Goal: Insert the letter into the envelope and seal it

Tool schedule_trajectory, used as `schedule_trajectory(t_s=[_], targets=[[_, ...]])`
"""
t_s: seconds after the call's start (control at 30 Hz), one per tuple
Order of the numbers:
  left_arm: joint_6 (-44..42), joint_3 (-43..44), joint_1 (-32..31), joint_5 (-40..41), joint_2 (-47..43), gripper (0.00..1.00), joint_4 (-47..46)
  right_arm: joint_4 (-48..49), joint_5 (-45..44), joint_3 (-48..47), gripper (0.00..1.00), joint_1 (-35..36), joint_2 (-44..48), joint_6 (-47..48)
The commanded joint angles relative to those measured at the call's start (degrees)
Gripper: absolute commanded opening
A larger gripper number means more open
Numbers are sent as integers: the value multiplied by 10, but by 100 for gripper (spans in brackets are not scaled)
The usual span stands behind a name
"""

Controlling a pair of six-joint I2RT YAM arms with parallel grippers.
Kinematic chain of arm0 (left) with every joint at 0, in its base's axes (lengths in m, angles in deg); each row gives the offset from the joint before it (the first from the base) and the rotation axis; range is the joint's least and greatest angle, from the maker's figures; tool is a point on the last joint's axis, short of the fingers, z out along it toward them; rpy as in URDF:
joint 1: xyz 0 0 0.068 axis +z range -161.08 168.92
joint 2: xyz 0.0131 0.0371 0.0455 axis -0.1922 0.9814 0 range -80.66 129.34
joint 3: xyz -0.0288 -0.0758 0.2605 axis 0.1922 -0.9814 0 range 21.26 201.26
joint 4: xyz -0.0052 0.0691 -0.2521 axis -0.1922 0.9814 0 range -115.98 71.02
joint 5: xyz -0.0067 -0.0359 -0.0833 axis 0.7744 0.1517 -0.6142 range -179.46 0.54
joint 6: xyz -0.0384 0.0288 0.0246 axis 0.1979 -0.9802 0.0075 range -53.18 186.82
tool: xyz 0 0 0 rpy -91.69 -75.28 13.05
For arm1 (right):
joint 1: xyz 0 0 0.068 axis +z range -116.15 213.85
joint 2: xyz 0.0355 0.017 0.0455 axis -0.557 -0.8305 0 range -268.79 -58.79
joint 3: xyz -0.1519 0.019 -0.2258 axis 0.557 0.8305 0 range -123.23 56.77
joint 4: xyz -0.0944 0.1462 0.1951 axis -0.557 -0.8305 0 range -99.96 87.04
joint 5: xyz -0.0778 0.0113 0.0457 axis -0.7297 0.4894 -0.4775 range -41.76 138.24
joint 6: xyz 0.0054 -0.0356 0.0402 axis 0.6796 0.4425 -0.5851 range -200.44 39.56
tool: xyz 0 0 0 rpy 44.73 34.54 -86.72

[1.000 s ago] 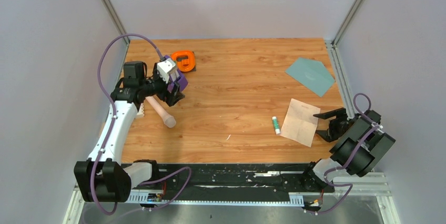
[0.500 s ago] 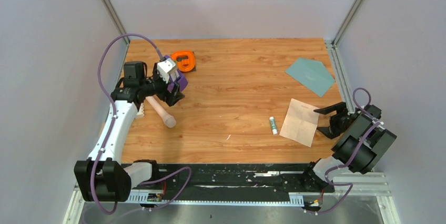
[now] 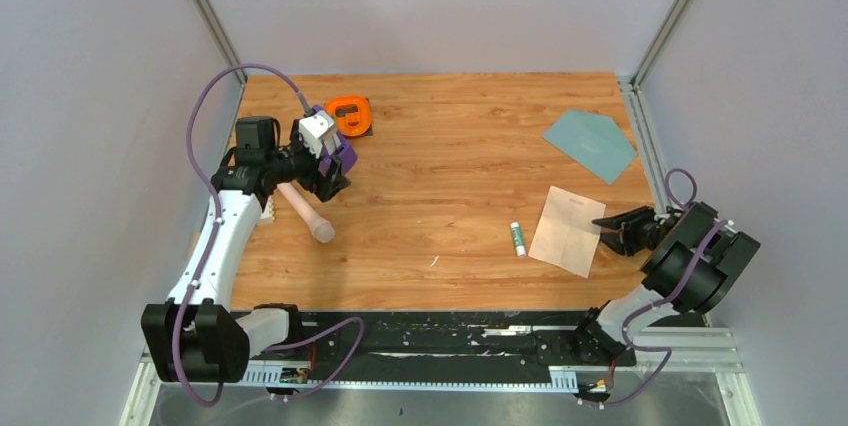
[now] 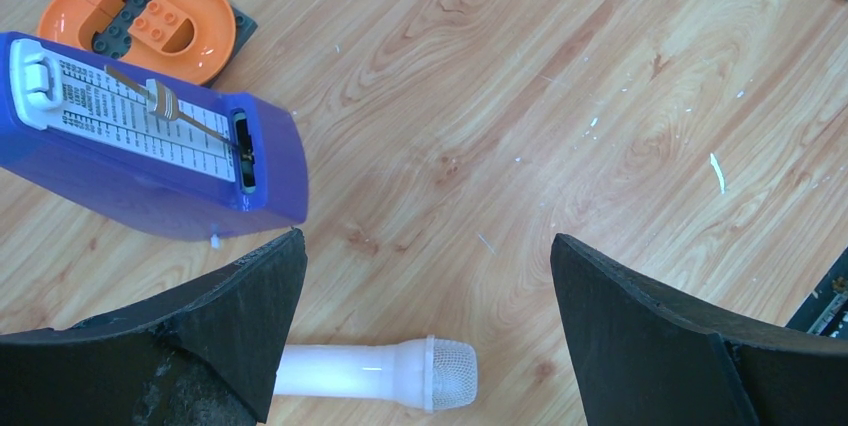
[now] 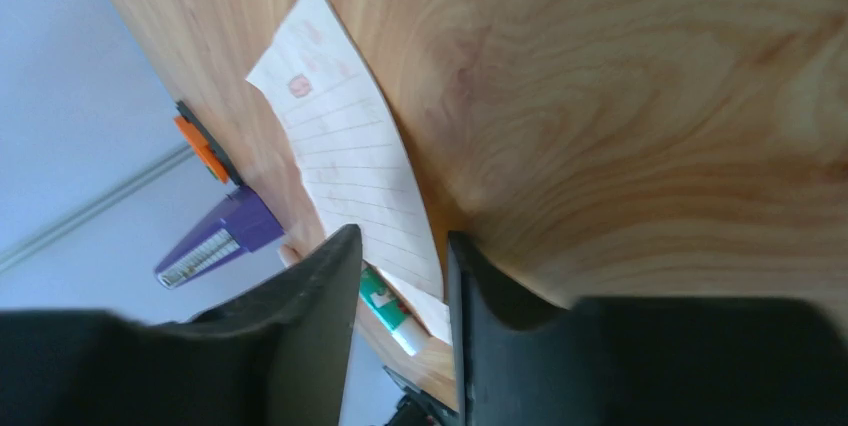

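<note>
The letter (image 3: pixel 568 231) is a thin, pale beige-pink sheet, roughly rectangular. It lies flat on the wooden table (image 3: pixel 450 166), toward the right side and nearer the front edge. It is turned slightly, so its sides run a little off square with the table's edges. The right wrist view shows faint ruled lines across its face and a small reddish mark near its far corner.

The envelope (image 3: pixel 590 144) is a flat grey-teal paper shape, about as large as the letter. It lies farther back, close to the right edge, and sits on a diagonal. One end comes to a point, though from above its flap may be open or folded down. The two papers lie near each other without touching.
</note>
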Motion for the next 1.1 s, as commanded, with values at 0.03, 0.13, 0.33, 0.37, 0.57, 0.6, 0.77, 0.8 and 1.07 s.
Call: schedule_trajectory(t_s=[0.03, 0.13, 0.33, 0.37, 0.57, 0.6, 0.77, 0.8, 1.07], targets=[[3, 25, 1, -1, -3, 100, -11, 13, -13, 0, 17, 4, -15, 17], [3, 25, 1, 2, -3, 100, -11, 3, -14, -14, 0, 4, 1, 10], [-8, 25, 1, 21, -4, 100, -8, -27, -71, -79, 0, 19, 98, -29], [-9, 27, 1, 23, -4, 100, -6, -33, -88, -98, 0, 31, 121, -32], [-24, 49, 1, 37, 3, 100, 27, -61, -271, -229, 0, 220, 217, 5], [-26, 54, 1, 38, 4, 100, 40, -58, -309, -247, 0, 270, 226, 21], [-25, 96, 1, 40, 14, 100, 88, -11, -518, -281, 0, 541, 250, 148], [-25, 105, 1, 41, 14, 100, 98, 11, -552, -271, 0, 595, 250, 182], [-15, 124, 1, 83, 3, 100, 121, 316, -811, -145, 0, 942, 131, 556]])
